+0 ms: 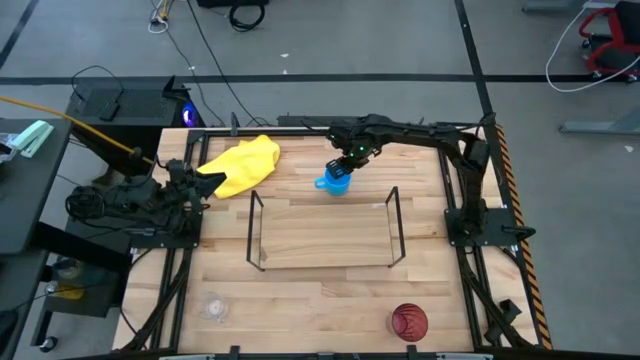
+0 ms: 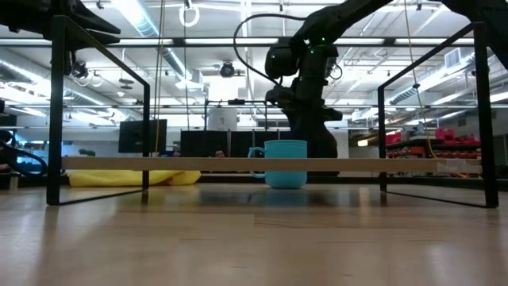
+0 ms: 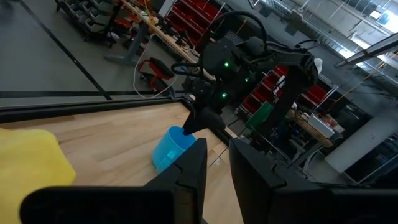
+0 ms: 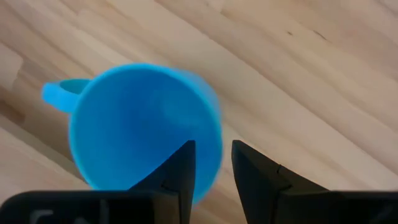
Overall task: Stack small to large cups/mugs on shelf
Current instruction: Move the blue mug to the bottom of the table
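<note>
The right end effector is hovering directly over the bright blue handled mug, fingers slightly apart straddling its rim and gripping nothing — the pick-up step is in hand. The mug is standing on the wooden worktop behind the black wire shelf; the next move calls for descending, then clamping the wall. The left end effector is waiting beside the yellow cloth, fingers slightly apart.

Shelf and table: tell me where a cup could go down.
The shelf board is bare end to end. Free table lies between the clear cup and red cup. Crowded behind: yellow cloth, blue mug, right gripper.

Bright overhead strip lights, glare on tabletop, blue mug blurred
</note>
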Available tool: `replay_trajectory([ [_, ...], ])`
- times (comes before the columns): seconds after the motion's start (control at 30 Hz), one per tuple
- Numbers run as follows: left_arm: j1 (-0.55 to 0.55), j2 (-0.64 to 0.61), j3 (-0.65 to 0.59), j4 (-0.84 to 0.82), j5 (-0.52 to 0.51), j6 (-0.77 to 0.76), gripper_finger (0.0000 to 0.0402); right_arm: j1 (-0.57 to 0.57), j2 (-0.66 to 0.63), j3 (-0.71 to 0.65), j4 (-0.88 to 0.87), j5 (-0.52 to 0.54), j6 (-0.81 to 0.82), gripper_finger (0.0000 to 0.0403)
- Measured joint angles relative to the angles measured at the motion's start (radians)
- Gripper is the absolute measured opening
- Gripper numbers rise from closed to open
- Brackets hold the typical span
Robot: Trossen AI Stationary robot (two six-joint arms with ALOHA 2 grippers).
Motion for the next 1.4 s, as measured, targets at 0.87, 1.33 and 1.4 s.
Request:
replay_trajectory([
  [0.87,0.0,0.0,0.0,-0.007,0.0,0.0,0.0072,-0.001,0.033,-0.004,0.004,0.034,-0.005,0.0012],
  [1.33,0.0,0.0,0.0,-0.01,0.0,0.0,0.0066,-0.001,-0.034,-0.007,-0.003,0.046,-0.005,0.0005],
  [1.4,0.0,0.0,0.0,-0.01,0.0,0.0,0.0063,-0.001,-0.056,-0.007,-0.004,0.045,-0.005,0.0005],
])
